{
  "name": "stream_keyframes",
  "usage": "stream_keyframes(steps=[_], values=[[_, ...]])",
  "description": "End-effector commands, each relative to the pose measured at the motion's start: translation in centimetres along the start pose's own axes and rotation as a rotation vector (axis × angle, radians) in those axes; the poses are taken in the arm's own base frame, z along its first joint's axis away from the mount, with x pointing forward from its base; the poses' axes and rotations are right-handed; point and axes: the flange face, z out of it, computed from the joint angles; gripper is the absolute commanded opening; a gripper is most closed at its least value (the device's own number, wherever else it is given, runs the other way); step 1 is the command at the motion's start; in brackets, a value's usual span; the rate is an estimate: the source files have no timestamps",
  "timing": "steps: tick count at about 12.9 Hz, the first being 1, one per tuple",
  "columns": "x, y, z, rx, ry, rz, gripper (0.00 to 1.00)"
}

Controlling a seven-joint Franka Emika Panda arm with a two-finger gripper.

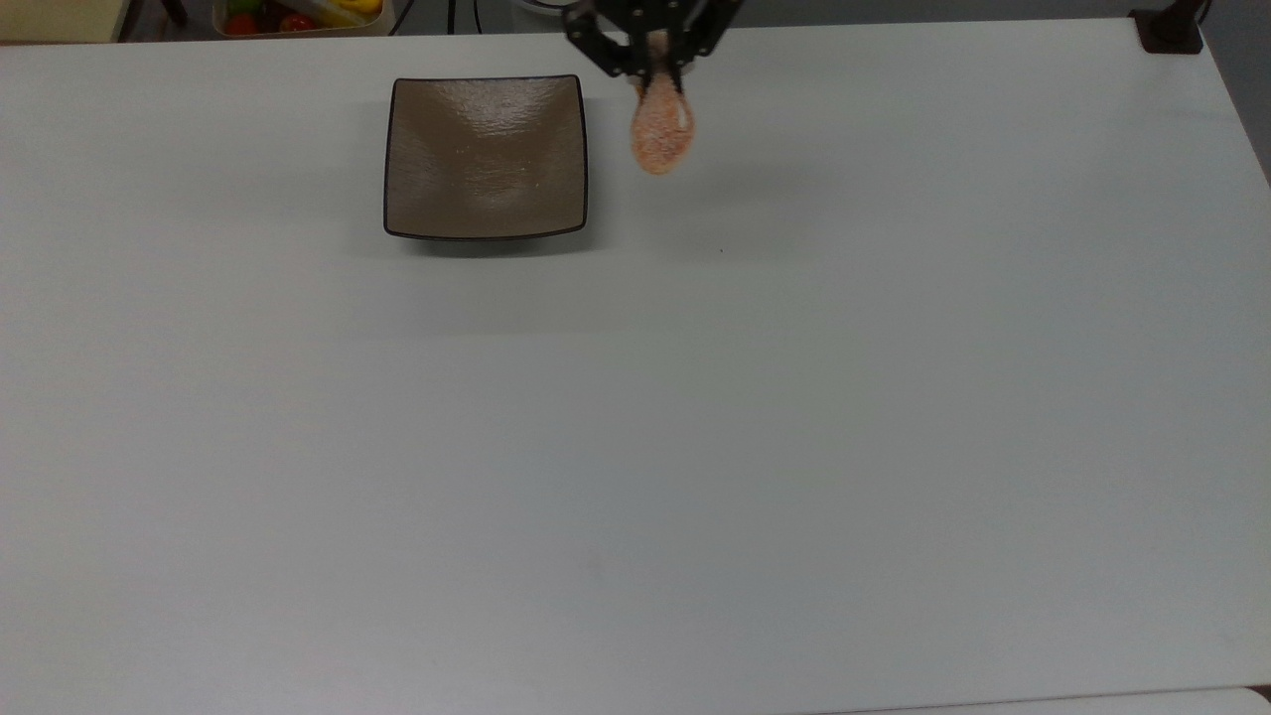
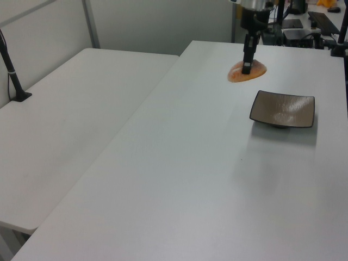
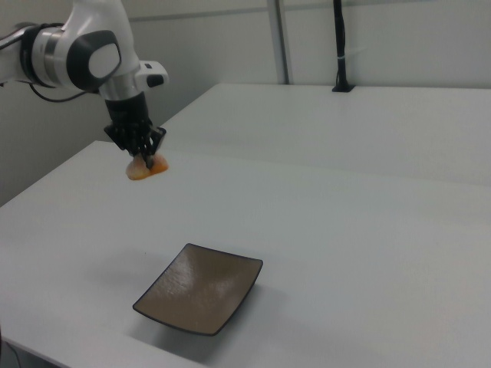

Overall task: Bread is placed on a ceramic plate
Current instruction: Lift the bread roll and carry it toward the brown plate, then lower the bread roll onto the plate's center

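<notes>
My gripper [image 1: 656, 62] [image 2: 246, 68] [image 3: 143, 159] is shut on the middle of the bread [image 1: 661, 127] [image 2: 247, 72] [image 3: 142, 169], an orange-brown roll with a pale sugary coating, held in the air above the table. The roll hangs just to the right of the ceramic plate [image 1: 486, 157] in the top view. This square glossy brown plate [image 2: 283, 109] [image 3: 201, 287] with a thin dark rim rests on the white table with nothing in it. In the left view the bread is above and to the left of the plate.
A white table [image 1: 635, 417] carries the plate. A tray of colourful items [image 1: 298, 14] sits beyond the far edge in the top view. A black post [image 1: 1172, 28] stands at the top right corner, and a second white table [image 2: 70, 125] adjoins in the left view.
</notes>
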Motion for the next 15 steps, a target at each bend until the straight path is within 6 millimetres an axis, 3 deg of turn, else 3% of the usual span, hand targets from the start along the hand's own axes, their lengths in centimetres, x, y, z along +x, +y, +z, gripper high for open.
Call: stream_keyframes(steps=[1,7,11,15], values=[[-3.8,2.9,1.7,0.020,-0.051,-0.023,0.20],[-7.0,11.0,7.0,0.032,-0.122,0.018,0.20],[-8.8,13.4,12.0,0.015,-0.132,0.059,0.21],[-9.8,15.0,15.3,-0.011,-0.141,0.063,0.23]])
